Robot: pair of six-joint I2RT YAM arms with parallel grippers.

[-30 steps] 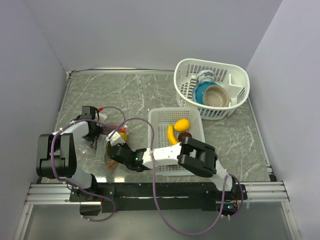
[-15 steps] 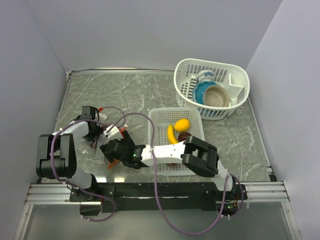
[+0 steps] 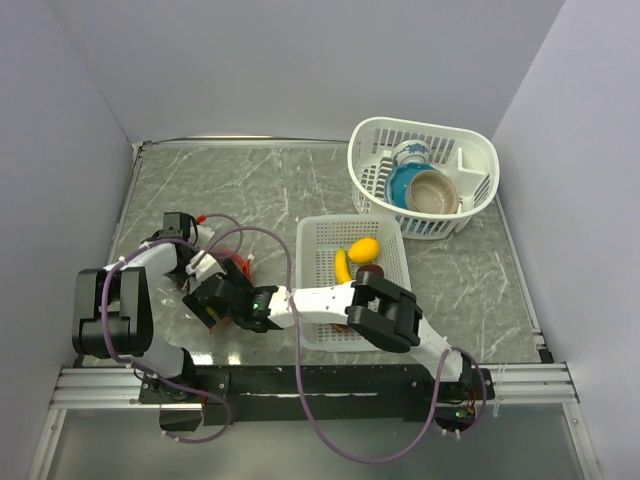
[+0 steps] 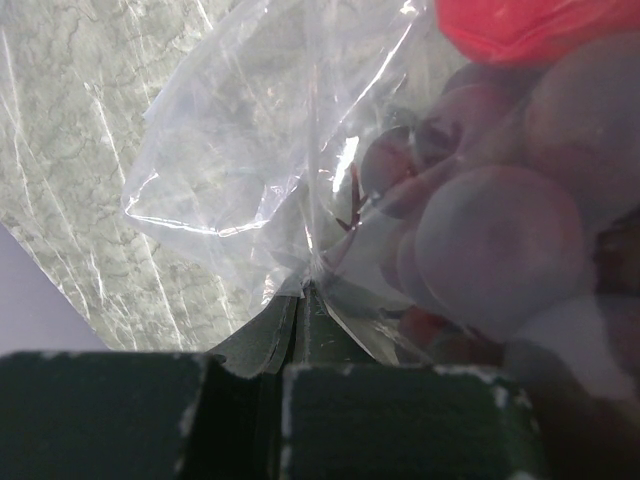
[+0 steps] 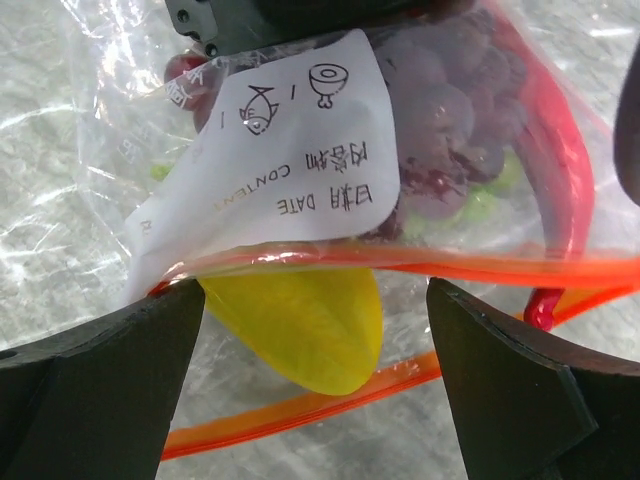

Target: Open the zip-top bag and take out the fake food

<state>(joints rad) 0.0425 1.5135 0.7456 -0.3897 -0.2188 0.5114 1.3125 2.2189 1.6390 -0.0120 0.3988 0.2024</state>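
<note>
Left gripper (image 4: 298, 312) pinches the zip-top bag (image 4: 230, 150), anchoring it; right gripper (image 5: 312, 365), spread, brackets a yellow fake food piece (image 5: 298, 318) for extraction.

I work in a robot lab cell, not a home; plain lilac panels (image 3: 300, 70) box the table (image 3: 280, 190) in at the back and both sides; the table's marbled top is a flat sheet ending at a bare aluminium rail (image 3: 520, 378); my left arm (image 3: 110, 310) and right arm (image 3: 385, 312) are bolted side by side along that near edge; a loose purple cable (image 3: 255, 229) loops across the work area; the only goods are props: two white slotted baskets (image 3: 470, 150), stacked bowls (image 3: 432, 192), a toy banana (image 3: 342, 268) and other fake food, some in a zip-top bag.
</note>
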